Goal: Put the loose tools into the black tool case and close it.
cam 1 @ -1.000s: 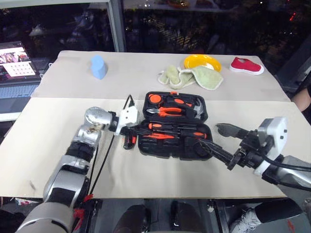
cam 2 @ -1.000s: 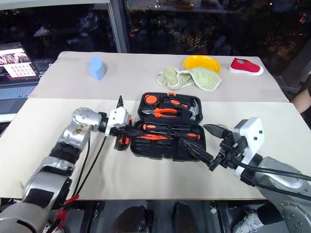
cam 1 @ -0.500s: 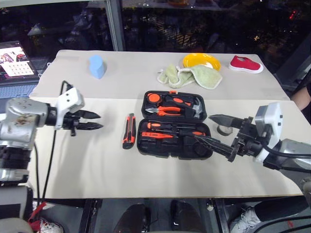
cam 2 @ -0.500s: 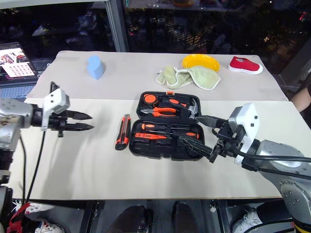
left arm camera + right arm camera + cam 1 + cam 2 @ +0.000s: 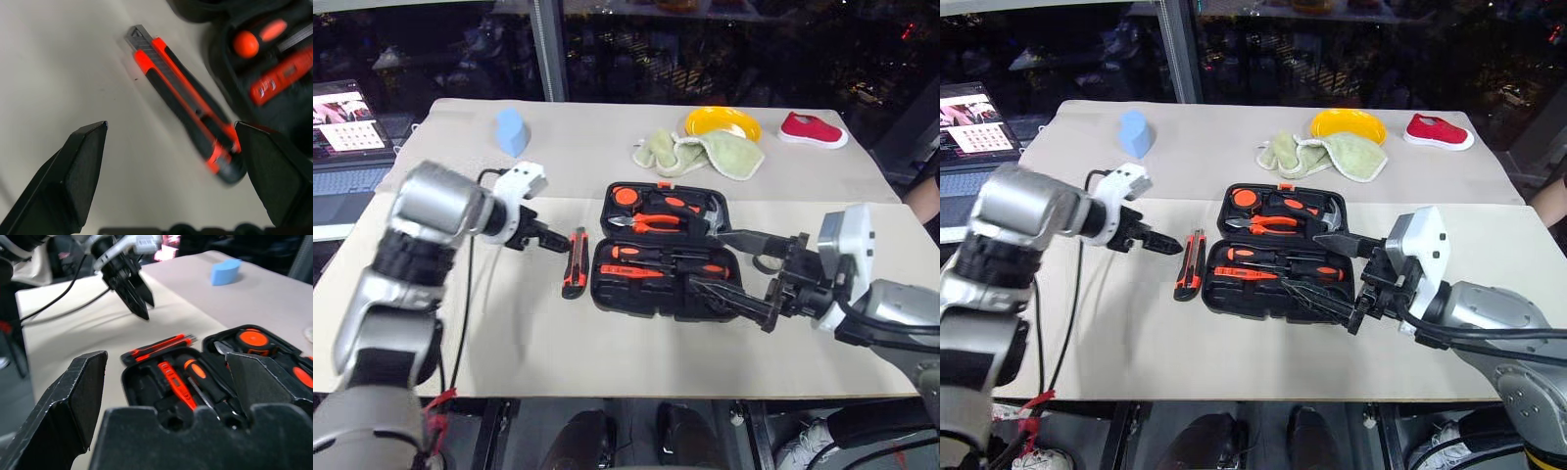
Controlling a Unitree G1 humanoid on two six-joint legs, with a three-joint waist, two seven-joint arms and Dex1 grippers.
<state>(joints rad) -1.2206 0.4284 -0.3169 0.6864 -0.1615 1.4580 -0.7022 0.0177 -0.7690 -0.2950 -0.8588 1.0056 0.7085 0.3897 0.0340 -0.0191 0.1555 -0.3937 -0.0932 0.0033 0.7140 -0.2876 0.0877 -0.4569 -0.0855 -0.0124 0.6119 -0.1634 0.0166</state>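
The black tool case (image 5: pixel 603 262) lies open in the middle of the table. Orange-and-black screwdrivers (image 5: pixel 651 258) sit in its near half. The orange-and-black utility knife (image 5: pixel 574 262) lies on the table just left of the case. My left gripper (image 5: pixel 556 243) is open, angled down, with its tips just left of the knife (image 5: pixel 186 103) and nothing between them. My right gripper (image 5: pixel 736 270) is open and level over the case's right end, empty. A small dark tape roll (image 5: pixel 765 262) lies right of the case, partly hidden behind the right fingers.
Orange-handled pliers (image 5: pixel 651 224) and a hammer (image 5: pixel 710 217) fill the case's far half. At the table's back are a blue block (image 5: pixel 512 132), green mitts (image 5: pixel 700 153), a yellow plate (image 5: pixel 722 124) and a red shoe (image 5: pixel 813 129). A laptop (image 5: pixel 347 132) stands off the far left.
My left gripper swung from the case's left edge far out to the left, then came back and tilted down beside the knife. The right gripper has barely moved.
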